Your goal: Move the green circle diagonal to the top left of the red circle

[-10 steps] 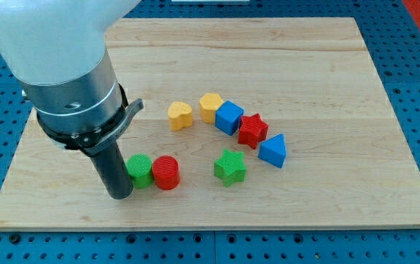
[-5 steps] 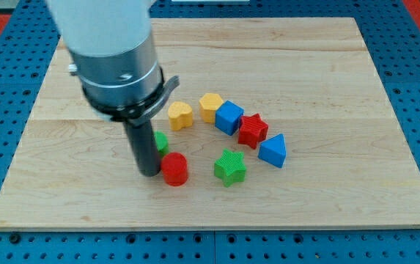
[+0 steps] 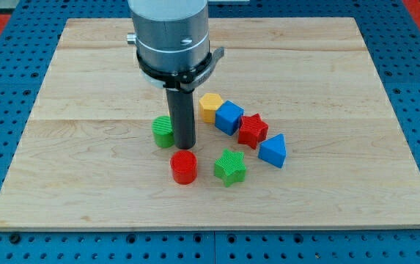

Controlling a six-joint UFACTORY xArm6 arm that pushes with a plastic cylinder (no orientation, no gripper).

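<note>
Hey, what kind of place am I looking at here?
Probably a robotics lab bench set up for block-pushing tests. A wooden board lies on a blue perforated base, with small toy blocks like a green circle and a red circle, and my tip between them.

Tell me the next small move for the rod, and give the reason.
Probably lift away or stop pushing. The green circle already sits up and to the view's left of the red circle, apart from it. My tip stands against the green circle's right side, just above the red one. Any further nudge risks shifting the green circle out of the diagonal.
</note>
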